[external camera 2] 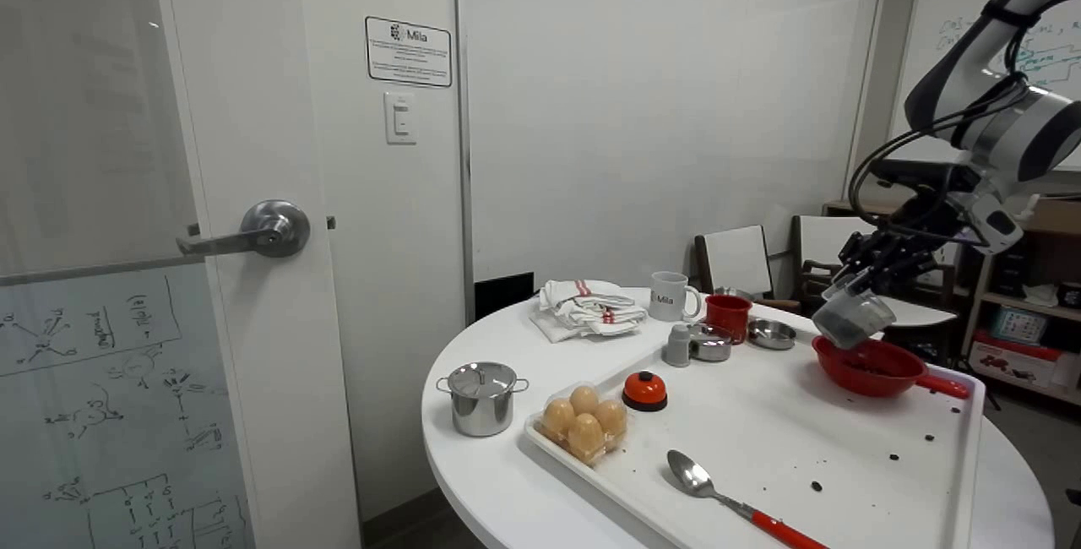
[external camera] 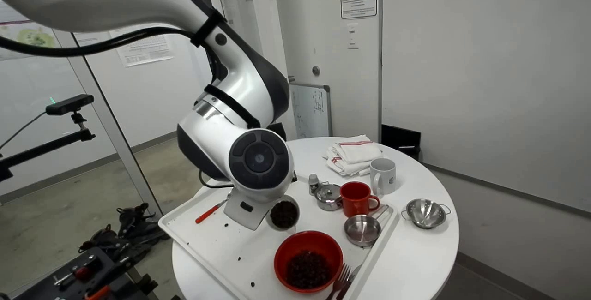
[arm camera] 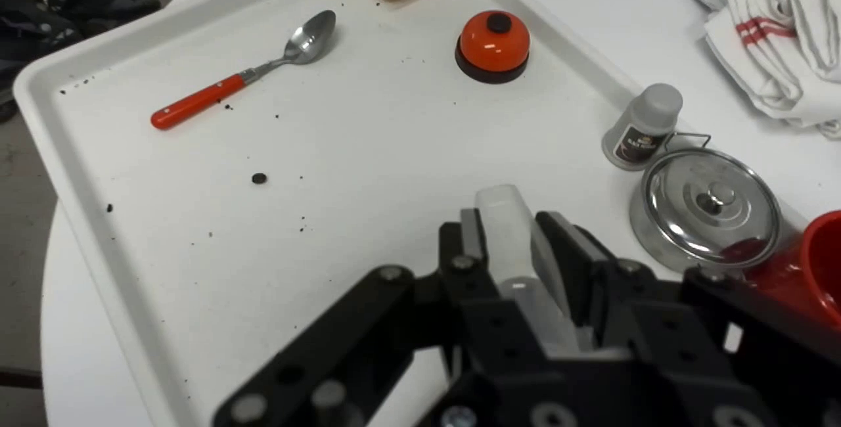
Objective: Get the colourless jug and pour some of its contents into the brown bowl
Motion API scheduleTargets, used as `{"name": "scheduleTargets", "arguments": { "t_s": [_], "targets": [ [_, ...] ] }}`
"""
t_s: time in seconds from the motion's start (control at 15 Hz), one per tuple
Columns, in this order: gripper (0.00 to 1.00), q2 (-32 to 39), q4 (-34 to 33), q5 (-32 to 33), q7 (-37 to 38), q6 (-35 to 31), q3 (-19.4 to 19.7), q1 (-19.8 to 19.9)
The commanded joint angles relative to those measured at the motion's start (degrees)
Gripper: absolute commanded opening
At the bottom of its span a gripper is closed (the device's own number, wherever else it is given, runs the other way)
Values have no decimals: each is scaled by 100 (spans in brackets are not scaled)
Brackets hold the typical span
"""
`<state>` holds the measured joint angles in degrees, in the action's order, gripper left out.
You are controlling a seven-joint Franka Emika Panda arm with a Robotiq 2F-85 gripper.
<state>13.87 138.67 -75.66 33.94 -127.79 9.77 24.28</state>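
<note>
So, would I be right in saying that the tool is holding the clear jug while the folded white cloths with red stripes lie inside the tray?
Not quite: the wrist view shows the folded white cloths lying on the table, outside the tray. The rest stands: the tool is holding the clear jug.

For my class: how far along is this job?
Done: the small, clear greyish jug is up, handle clamped in the black gripper. In hand: it's tilted near the round red pan. Left, apparently: pouring the jug's dark contents into the brown bowl, which I can't make out.
</note>
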Motion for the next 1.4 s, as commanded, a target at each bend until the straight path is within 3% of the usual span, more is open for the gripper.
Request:
{"name": "scheduleTargets", "arguments": {
  "t_s": [0.0,0.6,1.33],
  "targets": [
    [7,104,-137,29,-497,877,465,-94],
    [7,540,-267,-258,-632,2724,1227,237],
    [7,1149,-353,-999,-775,4264,1555,683]
  ]
}}
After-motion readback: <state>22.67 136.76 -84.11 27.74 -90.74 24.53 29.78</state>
